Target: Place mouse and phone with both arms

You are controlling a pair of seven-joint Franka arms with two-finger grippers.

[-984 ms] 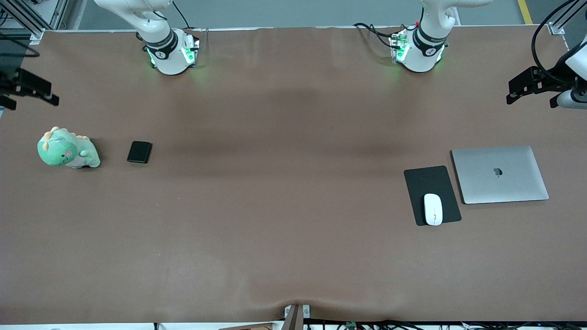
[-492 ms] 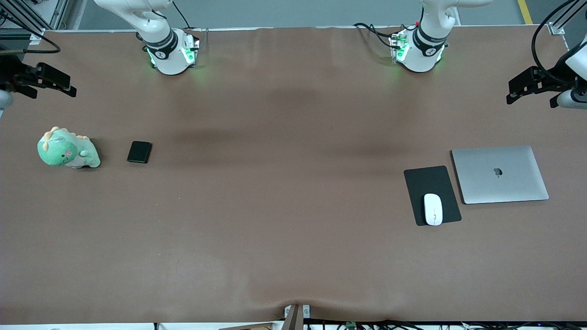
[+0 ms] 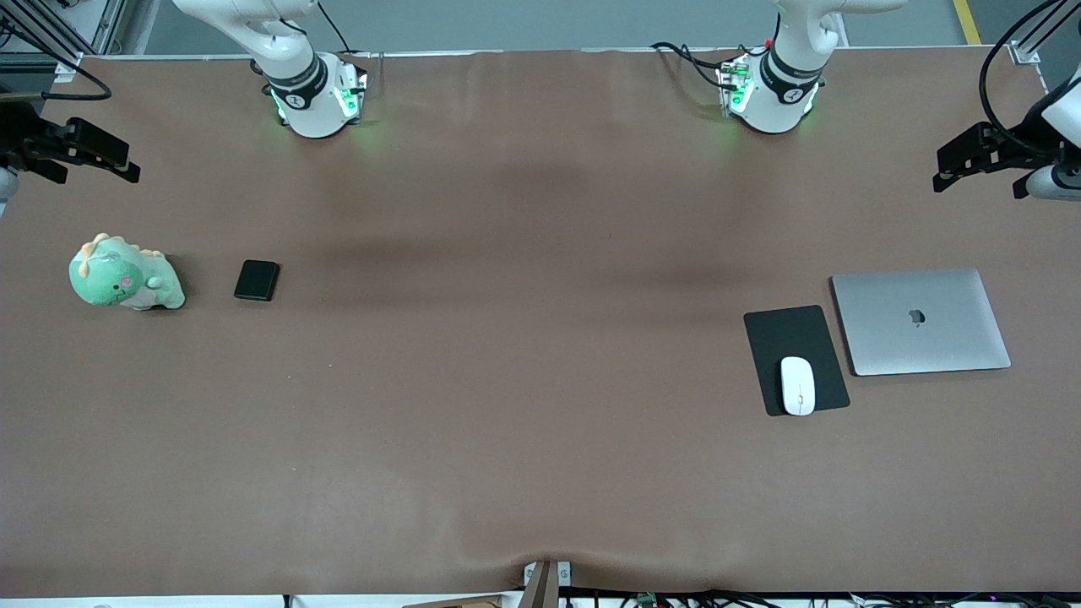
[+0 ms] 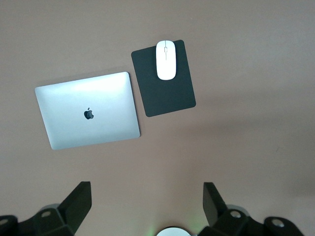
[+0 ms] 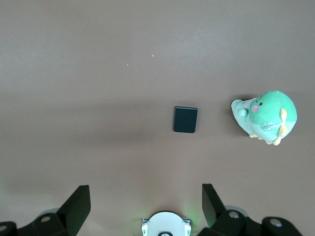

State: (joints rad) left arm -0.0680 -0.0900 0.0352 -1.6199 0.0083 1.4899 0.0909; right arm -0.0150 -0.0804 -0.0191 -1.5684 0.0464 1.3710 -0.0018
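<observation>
The white mouse lies on a black mouse pad toward the left arm's end of the table. In the left wrist view the mouse is well clear of the open left gripper. That left gripper hangs high over the table's edge at its own end, holding nothing. The black phone lies flat toward the right arm's end. The right wrist view looks down on the phone past the open right gripper. The right gripper hangs over its end of the table, also holding nothing.
A closed silver laptop lies beside the mouse pad, on the side toward the table's end. A green dinosaur plush sits beside the phone, closer to the table's end. Both arm bases glow green along the robots' edge.
The right gripper has moved a little inward from the table's end, then held still. The left gripper, mouse and phone have not moved.
</observation>
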